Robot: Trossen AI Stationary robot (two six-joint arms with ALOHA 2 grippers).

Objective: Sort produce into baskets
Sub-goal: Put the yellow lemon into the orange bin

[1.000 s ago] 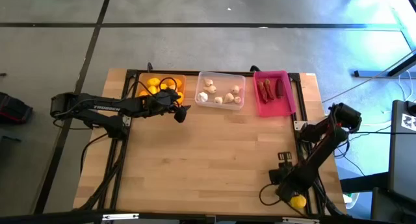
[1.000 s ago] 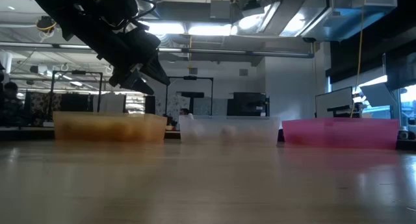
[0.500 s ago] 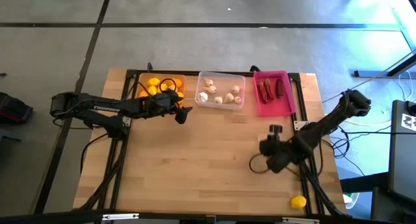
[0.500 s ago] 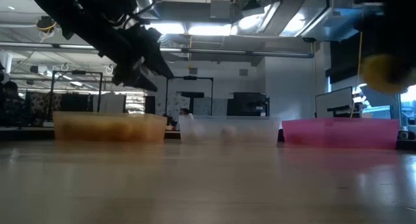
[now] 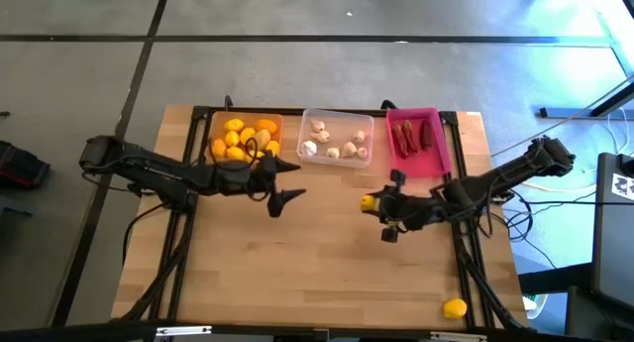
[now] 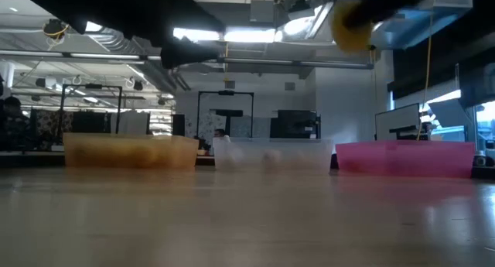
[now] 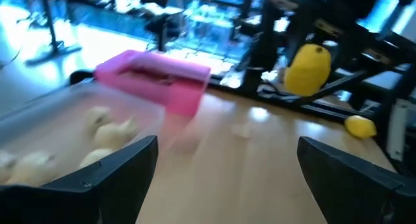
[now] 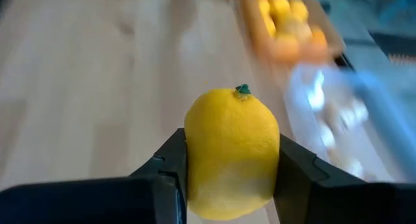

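Note:
My right gripper (image 5: 379,205) is shut on a yellow lemon (image 8: 232,149) above the table's middle right, in front of the pink tray (image 5: 416,159). My left gripper (image 5: 289,181) is open and empty, just in front of the gap between the orange tray (image 5: 246,136) of lemons and the clear tray (image 5: 337,137) of garlic bulbs. The pink tray holds dark red chilies. The held lemon also shows in the left wrist view (image 7: 309,68) and high up in the low view (image 6: 352,27). My right gripper pinches the lemon by its two opposite sides (image 8: 192,160) between its two fingers (image 8: 294,169). The fingers slant downward and point toward the table's left. The lemon is lifted clear of the table, its green stem end (image 8: 242,89) pointing away from the gripper.
A second lemon (image 5: 455,307) lies at the table's near right corner. The three trays stand in a row along the far edge. Bare wood lies between the trays and the near edge.
My right gripper has gone from the near right corner toward the far edge and the left, rising, with a lemon in its hold. My left gripper has risen and gone a little toward the right and near edge.

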